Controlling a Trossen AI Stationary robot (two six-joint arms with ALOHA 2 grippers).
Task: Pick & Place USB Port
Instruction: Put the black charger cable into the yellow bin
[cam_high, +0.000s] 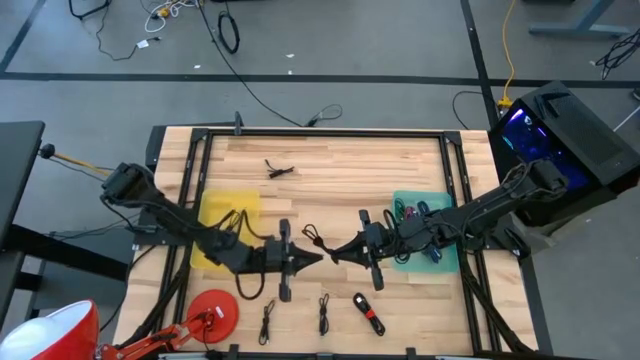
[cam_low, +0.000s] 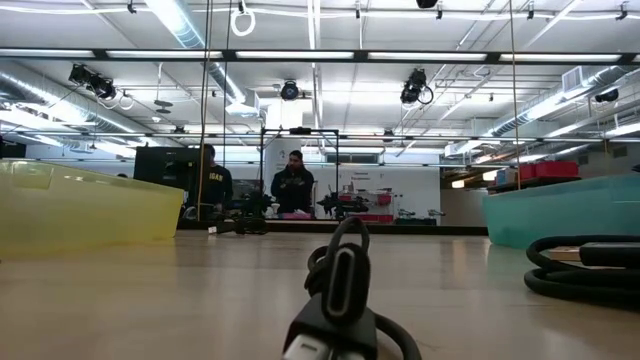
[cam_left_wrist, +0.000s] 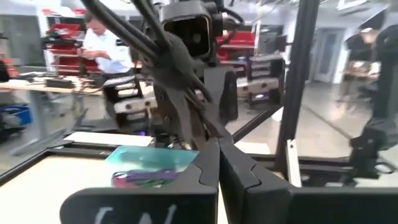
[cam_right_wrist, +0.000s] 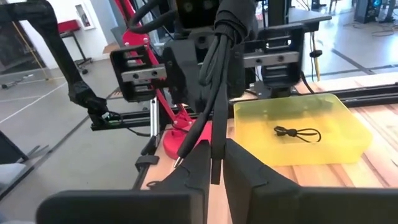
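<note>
Meeting point: While the 2 arms are reaching in from 9 and 3 o'clock in the high view, the left gripper (cam_high: 308, 261) and the right gripper (cam_high: 337, 254) are standing tip to tip just toward 6 o'clock of the table's (cam_high: 340, 160) middle.
USB cable: It is hanging above the table between the 2 grippers, showing as a black cord (cam_right_wrist: 214, 118) in the right wrist view and as dark strands (cam_left_wrist: 186, 118) in the left wrist view.
Left gripper: It is clenching, its fingers (cam_left_wrist: 239, 171) pressed together just short of the USB cable.
Right gripper: It is grasping the same cable, its fingers (cam_right_wrist: 249, 171) sitting close on either side of the cord's end.
Yellow bin: The yellow bin (cam_high: 210, 200) is sitting at 9 o'clock under the left arm, with 1 small looped cable (cam_right_wrist: 298, 134) lying in it.
Teal bin: The teal bin (cam_high: 405, 197) is sitting at 3 o'clock under the right arm, holding a bundle of cables (cam_left_wrist: 146, 179).
Loose cables: 1 is lying at 12 o'clock (cam_high: 279, 170) and 3 are lying along the 6 o'clock edge (cam_high: 324, 315).
Low view: A USB plug (cam_low: 345, 280) is filling the foreground, and 2 people (cam_low: 292, 185) are standing in the room behind.
</note>
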